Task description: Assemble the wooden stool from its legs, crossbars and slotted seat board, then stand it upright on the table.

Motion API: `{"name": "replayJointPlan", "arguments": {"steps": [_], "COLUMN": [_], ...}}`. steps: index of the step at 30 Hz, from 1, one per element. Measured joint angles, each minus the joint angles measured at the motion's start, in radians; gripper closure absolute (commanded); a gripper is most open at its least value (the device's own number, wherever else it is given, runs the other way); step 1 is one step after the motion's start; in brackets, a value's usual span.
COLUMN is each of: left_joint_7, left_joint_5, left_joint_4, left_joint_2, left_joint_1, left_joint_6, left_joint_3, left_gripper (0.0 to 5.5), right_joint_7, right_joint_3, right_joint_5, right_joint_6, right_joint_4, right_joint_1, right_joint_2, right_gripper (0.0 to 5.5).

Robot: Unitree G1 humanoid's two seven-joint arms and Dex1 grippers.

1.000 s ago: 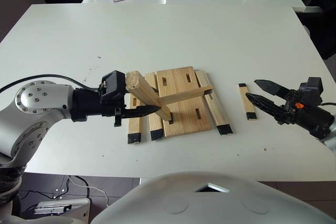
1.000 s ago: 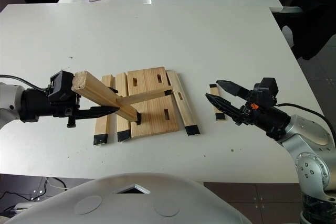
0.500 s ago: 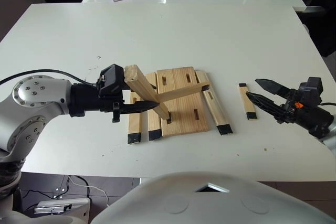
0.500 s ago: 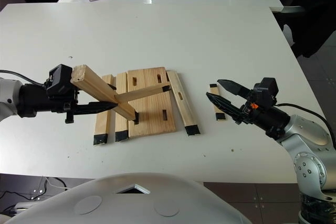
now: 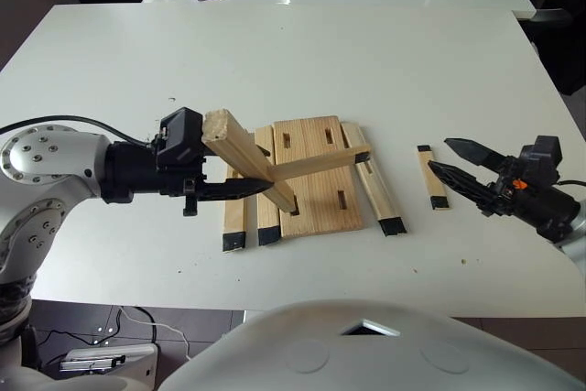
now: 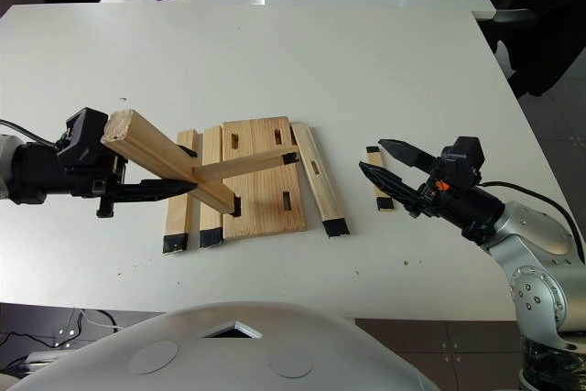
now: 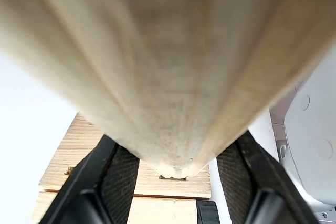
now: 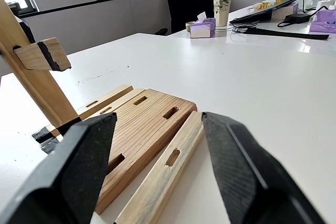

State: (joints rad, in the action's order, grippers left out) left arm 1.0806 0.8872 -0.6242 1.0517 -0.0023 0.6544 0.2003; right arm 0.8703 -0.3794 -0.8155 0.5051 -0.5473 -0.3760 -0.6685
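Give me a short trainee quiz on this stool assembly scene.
1. How many long wooden legs lie flat on the white table beside the slotted wooden seat board?
2. True or false: the right gripper is open and empty.
3. The left gripper holds: A) the seat board; B) a tilted wooden leg with a crossbar through it; C) nothing.
Key: 1 three; 2 true; 3 B.
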Motion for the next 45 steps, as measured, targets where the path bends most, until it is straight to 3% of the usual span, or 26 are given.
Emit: {"name": "replayJointPlan", "arguments": {"steps": [26,45], "left_joint_7": [0.015,0.058], "left_joint_5": [-0.106,-0.264], "left_joint_4": [0.022,0.036], "left_joint_2": [-0.041,-0.032], "left_joint_1": [0.021,0.087], "left_joint_6": [-0.100,-0.307], "left_joint_3": [-0.061,-0.168], "left_gripper": [3.44,3.44], "right_joint_7": [0.002,0.019], "right_joint_3": [0.024,0.030], "right_joint_5": [0.011,0.021], "right_joint_6": [-0.011,-0.011], "right_joint_4": [0.006,0.022], "right_joint_1": [0.006,0.034], "right_joint_2": [-0.004,-0.019], "right_gripper": [2.51,2.51]}}
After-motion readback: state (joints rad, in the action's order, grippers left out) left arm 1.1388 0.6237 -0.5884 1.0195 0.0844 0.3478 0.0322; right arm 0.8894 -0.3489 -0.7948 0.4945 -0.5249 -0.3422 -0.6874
